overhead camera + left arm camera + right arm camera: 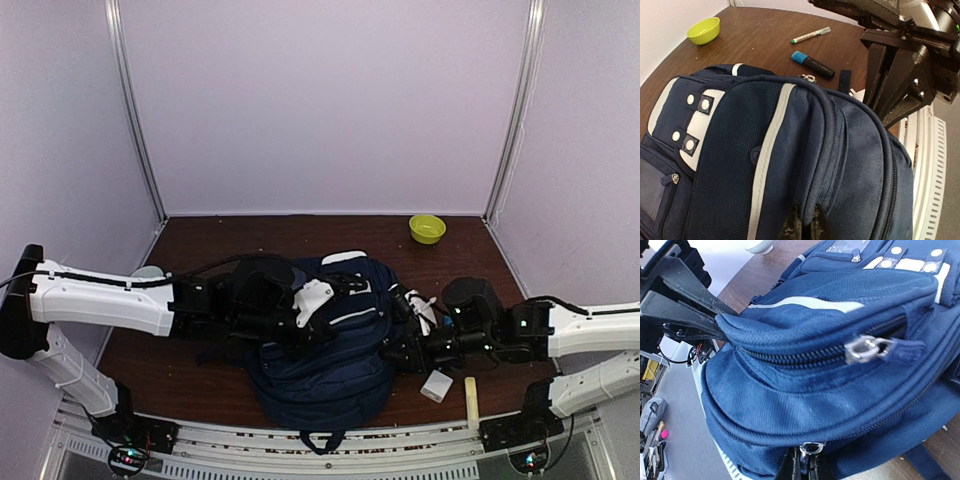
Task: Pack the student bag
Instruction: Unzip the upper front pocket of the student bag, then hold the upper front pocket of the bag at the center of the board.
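1. The bag lies on its back at the near middle of the table, between the two arms, with its top toward the near edge.
2. The left gripper is pressed together on a fold of the bag's fabric at the rounded edge. This grip should serve as the anchor, pulling the cloth taut away from the right arm.
3. The right gripper is pinched on the metal zip pull of the lower zip. The step in hand looks like running this zip, though I cannot tell which way.
4. Draw the pull along the line of the teeth, following the curve of the bag and not lifting. A pull off the line would likely jam the slider or slip it out of the fingers.
5. Move slowly. The hold on the pull is small and the soft bag may drag along.
6. A marker and a highlighter lie on the table beyond the bag, so packing is probably not done.
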Robot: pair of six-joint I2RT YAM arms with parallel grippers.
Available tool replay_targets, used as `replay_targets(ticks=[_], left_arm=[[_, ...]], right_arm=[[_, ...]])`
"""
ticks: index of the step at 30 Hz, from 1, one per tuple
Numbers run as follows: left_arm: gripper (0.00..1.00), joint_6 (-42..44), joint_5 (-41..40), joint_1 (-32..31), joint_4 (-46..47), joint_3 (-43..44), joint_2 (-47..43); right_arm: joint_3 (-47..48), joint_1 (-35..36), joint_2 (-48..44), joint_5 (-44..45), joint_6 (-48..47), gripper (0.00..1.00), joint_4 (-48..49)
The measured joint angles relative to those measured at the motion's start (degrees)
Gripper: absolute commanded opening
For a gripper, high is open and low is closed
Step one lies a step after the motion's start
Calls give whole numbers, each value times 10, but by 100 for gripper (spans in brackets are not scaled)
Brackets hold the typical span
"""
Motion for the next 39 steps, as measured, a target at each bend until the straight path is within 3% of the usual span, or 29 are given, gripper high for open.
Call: replay_targets(ticks=[10,20,30,34,39], left_arm=[[0,-11,5,2,-16,0,4],[0,-3,10,2,-24,4,4],[52,42,24,3,-41,13,-19],[61,61,24,3,-42,-5,-67],[64,76,11,3,-49,-50,-107]], right_arm=[[7,25,61,9,10,0,25],[9,30,60,26,8,0,26],[-4,32,61,37,6,0,44],[-7,23,58,39,1,0,45],[-8,-3,50,38,-18,0,40]])
